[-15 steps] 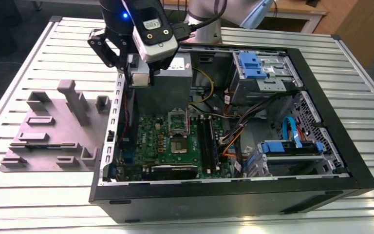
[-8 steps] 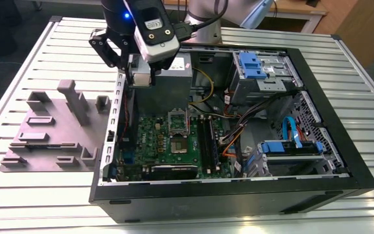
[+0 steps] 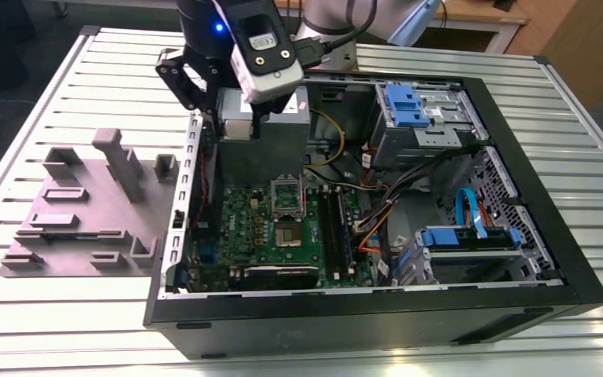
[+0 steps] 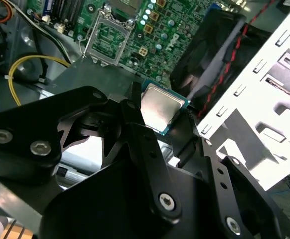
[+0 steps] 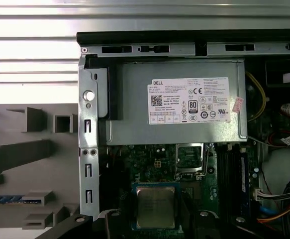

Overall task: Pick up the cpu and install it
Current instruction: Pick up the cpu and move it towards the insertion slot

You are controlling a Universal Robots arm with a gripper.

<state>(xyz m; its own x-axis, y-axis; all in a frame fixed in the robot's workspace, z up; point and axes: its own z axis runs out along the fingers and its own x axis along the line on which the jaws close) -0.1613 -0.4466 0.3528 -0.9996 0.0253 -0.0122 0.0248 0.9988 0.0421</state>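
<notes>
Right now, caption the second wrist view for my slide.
Pincer holds the cpu by its edges above the open computer case, the motherboard's socket frame beyond.

An open black computer case is laid across the middle of a slatted metal table. A grey moulded fixture is set just beside it, toward the table's edge at the exterior view's left. The gripper is held over the silver power supply at the case's far end, above the green motherboard.
</notes>
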